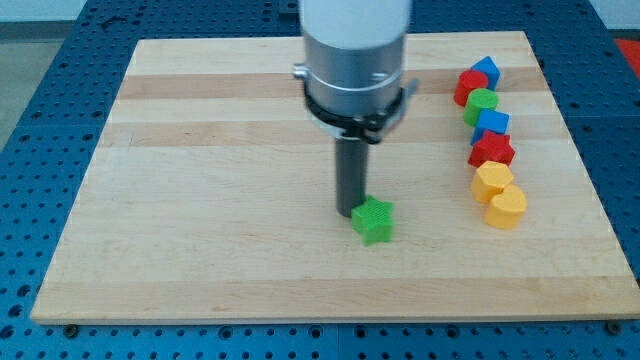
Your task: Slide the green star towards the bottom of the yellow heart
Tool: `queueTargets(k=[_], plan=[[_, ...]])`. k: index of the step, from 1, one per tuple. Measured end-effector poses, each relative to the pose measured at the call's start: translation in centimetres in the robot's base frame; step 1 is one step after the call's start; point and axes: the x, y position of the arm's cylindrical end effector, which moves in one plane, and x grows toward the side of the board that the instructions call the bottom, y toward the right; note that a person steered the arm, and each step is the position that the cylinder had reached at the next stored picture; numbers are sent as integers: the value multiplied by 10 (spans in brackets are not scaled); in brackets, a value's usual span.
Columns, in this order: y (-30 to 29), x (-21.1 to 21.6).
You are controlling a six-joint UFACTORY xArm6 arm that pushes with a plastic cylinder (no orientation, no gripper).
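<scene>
My tip (350, 210) stands on the board (200, 200) near its middle, a little toward the near edge. There is no pincer on this arm, only the straight dark rod, so nothing is clenched, released or grasped. The green star (373, 220) lies just right of my tip and slightly nearer, touching the rod's lower end or all but touching it; the exact contact is hard to tell. The star sits flat on the wood, well apart from every other block.

The rest of the blocks form a crooked column near the board's right edge, running from far to near. There are seven of them. At the far end a blue block (486, 71) touches a red block (469, 87) on its left. Next comes a green round block (481, 104), then a second blue block (491, 123), then a red star (492, 151). Below it lies a yellow block (491, 181), and nearest of all the yellow heart (507, 208), touching that yellow one.

Counted by colour: two green, two blue, two red, two yellow, eight blocks in all. The yellow heart is to the right of the green star, at almost the same depth on the board, with bare wood between them.
</scene>
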Motion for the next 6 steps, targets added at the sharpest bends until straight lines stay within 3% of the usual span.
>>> queueTargets(k=[1,4,6], plan=[[26,17],[-4,31],[65,37]])
